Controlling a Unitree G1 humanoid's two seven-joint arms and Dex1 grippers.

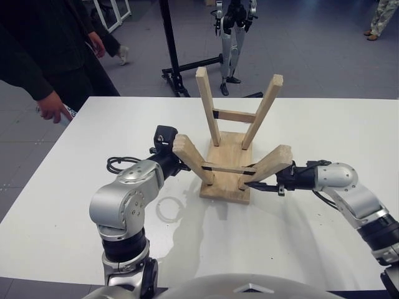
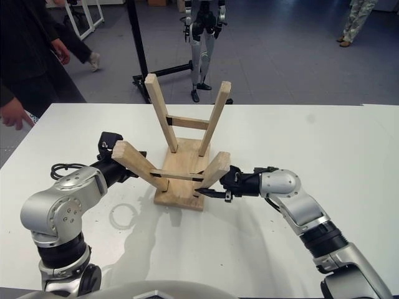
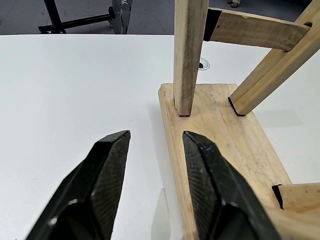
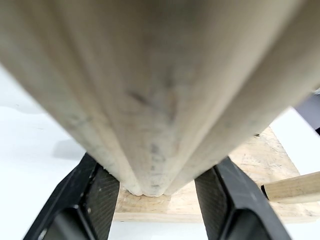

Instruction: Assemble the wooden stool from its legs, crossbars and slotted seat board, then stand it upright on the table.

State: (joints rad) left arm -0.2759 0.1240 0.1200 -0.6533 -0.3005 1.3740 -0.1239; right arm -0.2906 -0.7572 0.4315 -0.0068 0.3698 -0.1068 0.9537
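Bare pale-wood stool [image 1: 227, 149] upside down, legs up; left gripper [image 3: 156, 137] gapes open, right gripper [image 4: 157, 162] clamps near-right leg [image 1: 272, 163].

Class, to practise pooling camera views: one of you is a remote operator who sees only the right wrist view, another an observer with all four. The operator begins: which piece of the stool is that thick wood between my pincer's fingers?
Observer: The near right leg; your right pincer grips it low down, close to the seat board.
Operator: Is the stool standing upright yet?
Observer: No, it is upside down: the seat board lies flat on the table, with the legs pointing up.
Operator: And the left pincer?
Observer: The left pincer is open, holding nothing, at the seat board's left edge.
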